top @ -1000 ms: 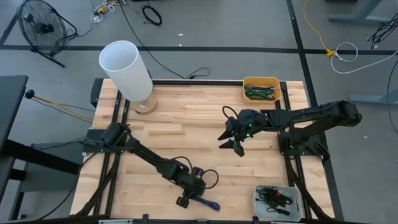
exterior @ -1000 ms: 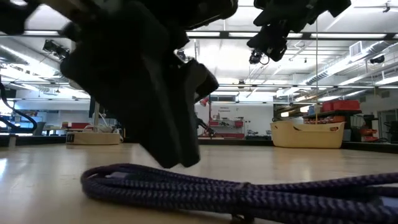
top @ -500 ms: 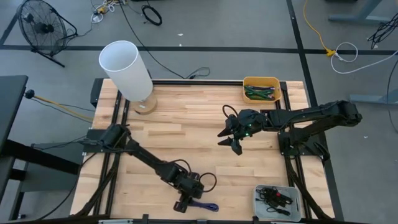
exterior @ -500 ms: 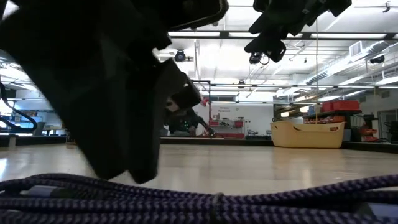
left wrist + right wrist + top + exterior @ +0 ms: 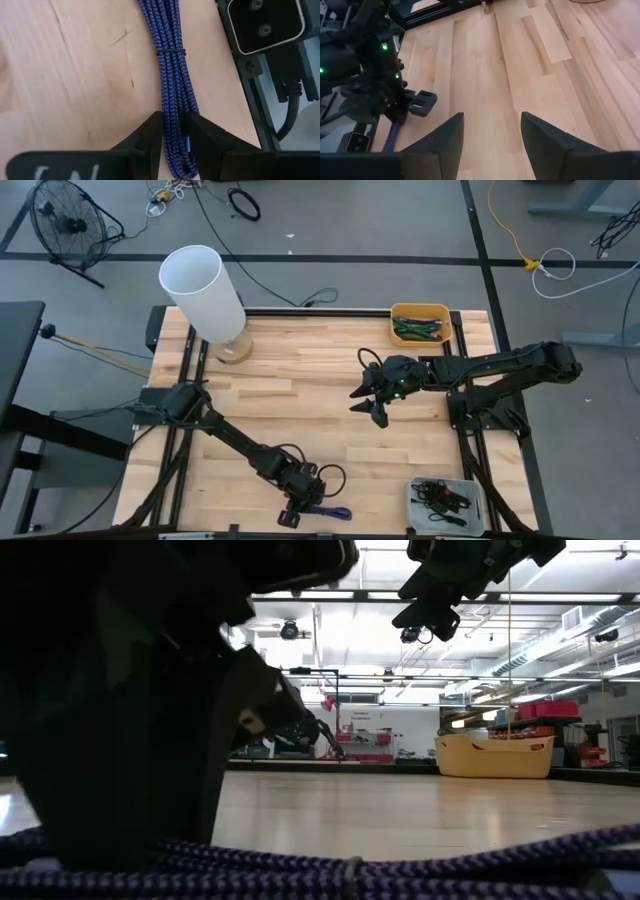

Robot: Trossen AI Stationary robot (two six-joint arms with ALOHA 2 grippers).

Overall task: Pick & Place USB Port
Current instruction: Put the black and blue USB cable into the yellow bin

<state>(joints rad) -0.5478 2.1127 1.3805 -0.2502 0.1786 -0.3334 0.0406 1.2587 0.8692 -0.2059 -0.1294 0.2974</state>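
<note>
At the near edge of the wooden table (image 5: pixel 300 380), the left gripper (image 5: pixel 300 507) stood low over a bundled purple cable (image 5: pixel 170 75), its two dark fingers (image 5: pixel 150 137) set one on each side of the braided strands. The wrist camera showed the fingers close against the bundle, though whether they were actually pinching it could not be told. The cable lay coiled lengthwise on the wood, tied round with a thin black band (image 5: pixel 171 52), just beside the table's dark front rail. From table height the purple strands (image 5: pixel 400 865) ran across the foreground with the left arm's black bulk looming over them.

The right gripper (image 5: pixel 378 412) hung above the middle of the table, well apart from the cable, its fingers (image 5: pixel 445 140) spread wide and holding nothing.

A white cylinder (image 5: pixel 203 292) stood at the table's far left corner, a yellow bin (image 5: pixel 420 322) of green items at the far right, and a grey tray (image 5: pixel 445 498) of dark cables at the near right.
</note>
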